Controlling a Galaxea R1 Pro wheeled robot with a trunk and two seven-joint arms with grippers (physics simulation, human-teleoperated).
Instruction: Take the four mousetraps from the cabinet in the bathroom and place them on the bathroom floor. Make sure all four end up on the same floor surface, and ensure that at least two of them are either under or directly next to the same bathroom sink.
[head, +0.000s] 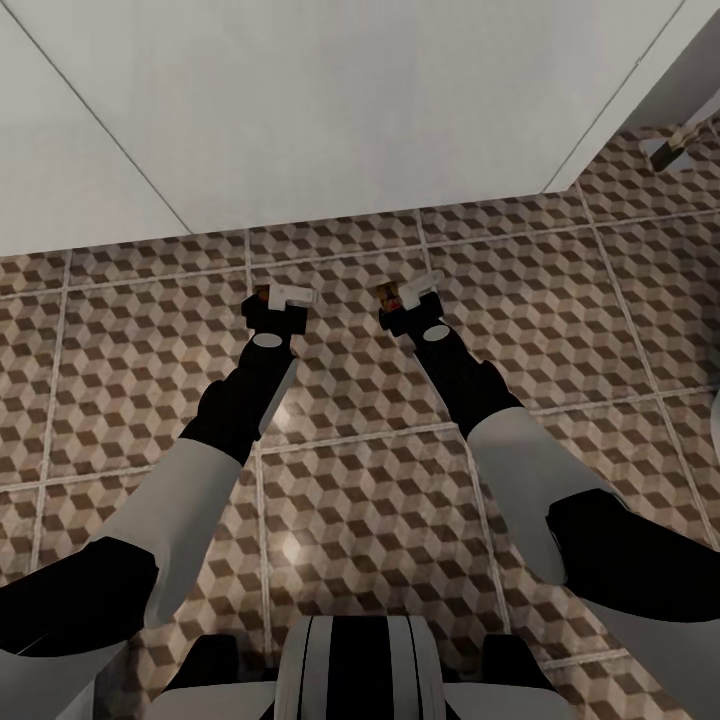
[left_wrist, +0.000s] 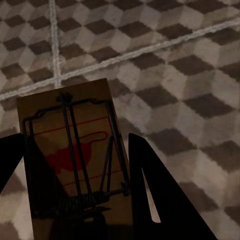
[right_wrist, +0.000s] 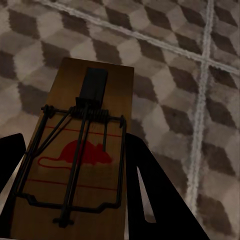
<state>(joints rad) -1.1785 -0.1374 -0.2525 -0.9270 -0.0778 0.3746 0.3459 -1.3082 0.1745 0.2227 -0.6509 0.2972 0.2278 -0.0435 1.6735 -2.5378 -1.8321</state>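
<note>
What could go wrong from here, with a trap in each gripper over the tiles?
1. Both mousetraps, the left and the right, are held above the bathroom floor; released from here, either may bounce or flip.
2. The white slab ahead may be the sink vanity, but no basin or faucet shows, so placement here might not count as next to the sink.
3. The left gripper and right gripper sit close together; lowering together risks contact.

Bathroom floor (head: 380, 480) of large cube-patterned brown, beige and white tiles with pale grout lines runs from near up to the far white wall (head: 300, 100).
</note>
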